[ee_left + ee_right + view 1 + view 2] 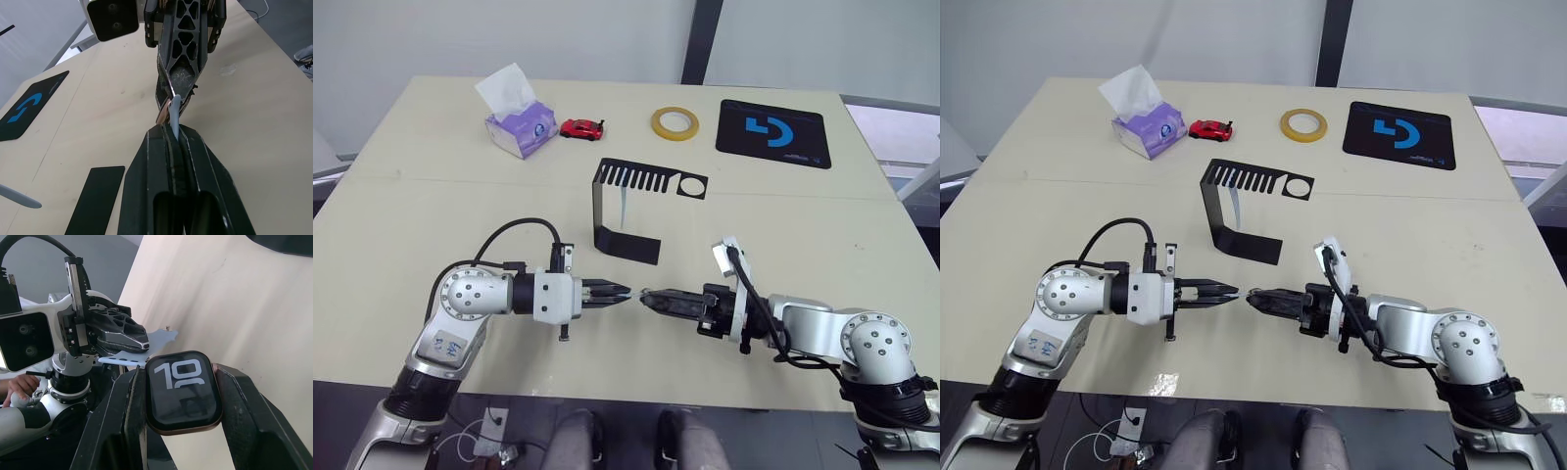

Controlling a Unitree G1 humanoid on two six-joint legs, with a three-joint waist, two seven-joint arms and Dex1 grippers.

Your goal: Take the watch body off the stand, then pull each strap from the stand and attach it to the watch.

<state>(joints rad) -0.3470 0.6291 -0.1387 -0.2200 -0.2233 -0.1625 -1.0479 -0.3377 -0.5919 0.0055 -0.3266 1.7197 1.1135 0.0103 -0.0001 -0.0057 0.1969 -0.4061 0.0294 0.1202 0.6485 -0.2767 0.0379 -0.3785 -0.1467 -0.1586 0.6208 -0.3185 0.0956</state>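
My right gripper (647, 297) is shut on the watch body (182, 391), a black rounded-square case whose screen shows light digits. My left gripper (625, 291) faces it tip to tip and is shut on a pale blue-grey strap (159, 339). The strap's free end reaches the edge of the watch body (162, 105); I cannot tell whether it is seated. Both grippers hover near the table's front middle. Behind them stands the black stand (598, 211), and a second pale strap (625, 204) hangs under its slotted top plate.
At the far side of the table (431, 225) are a tissue box (521, 122), a red toy car (582, 127), a yellow tape roll (674, 122) and a black mouse pad (771, 132) with a blue logo. A person's hand (19, 384) shows beyond my left arm.
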